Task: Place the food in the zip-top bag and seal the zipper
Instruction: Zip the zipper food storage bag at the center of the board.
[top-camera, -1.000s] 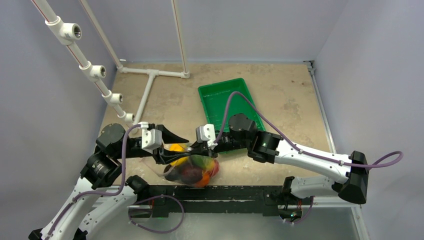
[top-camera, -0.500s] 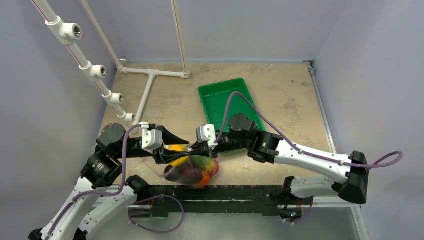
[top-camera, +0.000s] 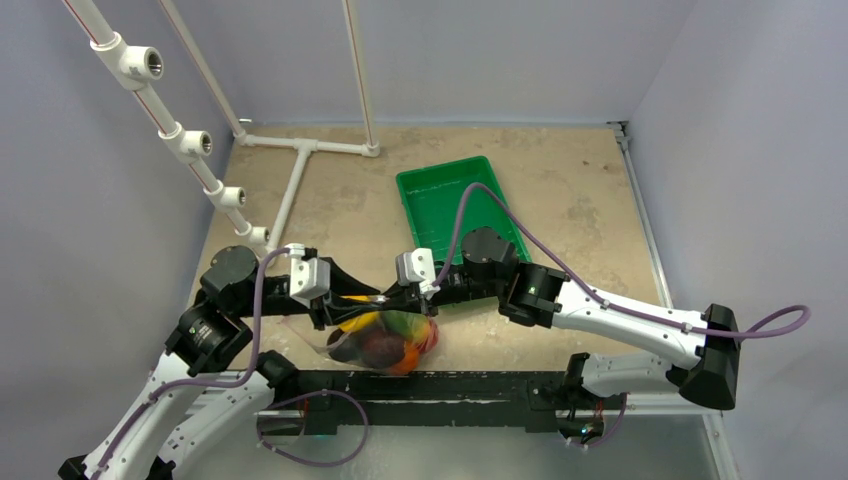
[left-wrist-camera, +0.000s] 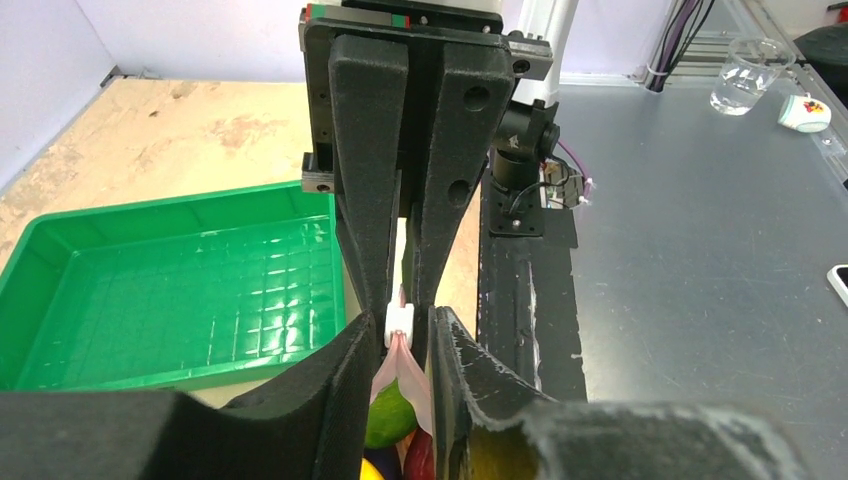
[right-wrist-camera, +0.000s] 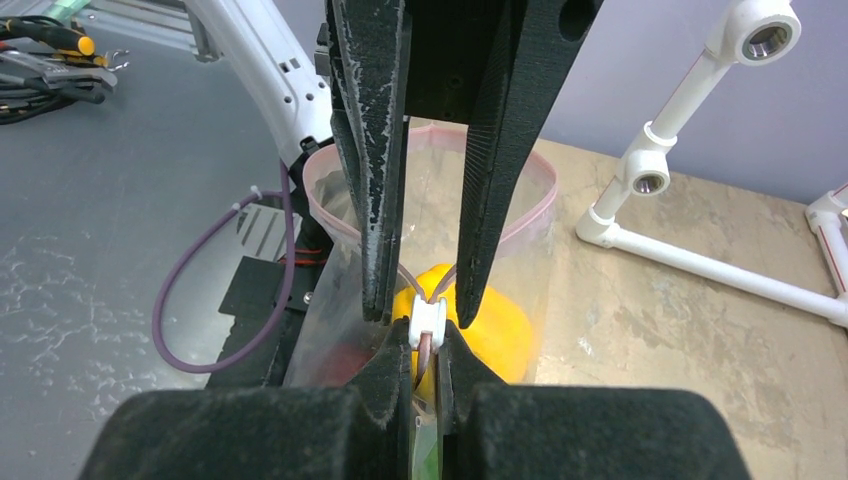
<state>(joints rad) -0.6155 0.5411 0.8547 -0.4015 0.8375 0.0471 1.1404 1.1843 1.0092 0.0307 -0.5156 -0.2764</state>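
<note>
The left arm (top-camera: 215, 330) reaches from its base toward the middle, forearm level and wrist pointing right. The left fingers (right-wrist-camera: 365, 150) are spread a little, one tip on each side of the white slider (right-wrist-camera: 428, 322); I cannot tell whether they touch it. On their side of the slider, the zipper (right-wrist-camera: 318, 208) gapes in a wide loop. The clear bag (right-wrist-camera: 335, 290) sits below the slider near the table's front edge, with the food (top-camera: 385, 342) bunched inside and a yellow pepper (right-wrist-camera: 500, 325) uppermost. The right arm (top-camera: 600, 310) stretches low from the right, wrist pointing left. The right fingers (left-wrist-camera: 365, 150) are pressed together, pinching the pink strip just beside the slider, tip to tip with the left ones.

Over the last second, the left fingers have drawn closer together and sunk slightly. The bag and right arm have barely shifted.

White pipes (top-camera: 290, 190) lie well off at the far left. The bag is just behind the black base rail (top-camera: 450, 385). The green tray (top-camera: 440, 195) lies close behind the right wrist. Bare table (top-camera: 580, 200) extends to its right.
</note>
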